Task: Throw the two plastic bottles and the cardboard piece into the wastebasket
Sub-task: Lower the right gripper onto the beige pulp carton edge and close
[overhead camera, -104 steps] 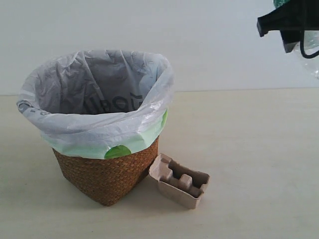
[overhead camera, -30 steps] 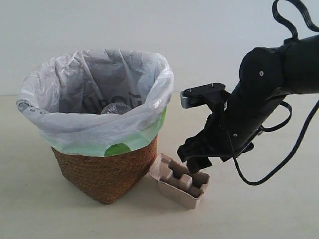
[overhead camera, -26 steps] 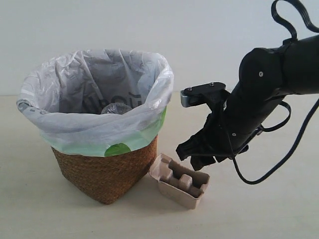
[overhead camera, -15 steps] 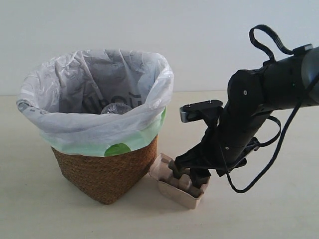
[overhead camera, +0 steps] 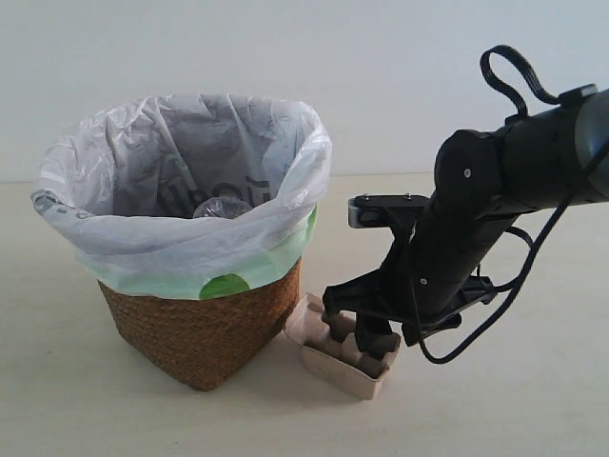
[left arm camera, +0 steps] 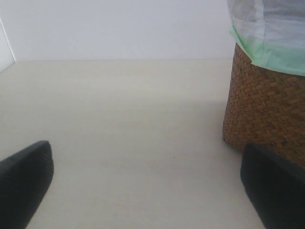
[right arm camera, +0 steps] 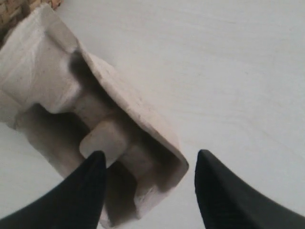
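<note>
- The cardboard piece is lying nearest on the table, just beside the wastebasket.
- I am keeping the right gripper lowered onto it, jaws apart, straddling one side wall.
- The left gripper is hovering spread and empty by the wicker.
- One clear plastic bottle is showing inside.

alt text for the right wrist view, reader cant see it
The right gripper, open, straddles one end of the beige moulded cardboard piece: one black finger over a hollow inside it, the other outside over the pale table. A corner of the brown wicker wastebasket shows beside its far end.
</note>
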Tool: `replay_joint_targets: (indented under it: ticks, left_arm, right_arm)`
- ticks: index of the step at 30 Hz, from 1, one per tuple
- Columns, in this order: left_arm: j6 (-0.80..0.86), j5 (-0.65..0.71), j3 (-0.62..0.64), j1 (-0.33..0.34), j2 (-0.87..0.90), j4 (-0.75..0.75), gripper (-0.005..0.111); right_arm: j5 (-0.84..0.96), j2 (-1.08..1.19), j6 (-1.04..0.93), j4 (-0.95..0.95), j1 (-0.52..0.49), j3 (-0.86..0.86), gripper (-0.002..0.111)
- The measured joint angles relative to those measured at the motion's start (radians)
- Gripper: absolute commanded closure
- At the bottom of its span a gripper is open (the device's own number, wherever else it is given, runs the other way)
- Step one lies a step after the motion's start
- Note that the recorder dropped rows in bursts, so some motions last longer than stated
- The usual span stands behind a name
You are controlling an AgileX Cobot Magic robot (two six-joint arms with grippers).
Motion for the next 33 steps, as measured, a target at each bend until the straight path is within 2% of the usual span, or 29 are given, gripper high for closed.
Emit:
replay_joint_targets:
  ticks: [14,33]
  left_arm:
    - [0.0,0.0,0.0,0.0,0.0,0.0,-0.001]
    - [0.0,0.0,0.0,0.0,0.0,0.0,-0.001]
  right_arm:
    - [0.018,0.0,0.068,-0.014,0.0,0.002,0.06]
    - [-0.081,0.002,0.117,-0.015,0.0,0.076,0.06]
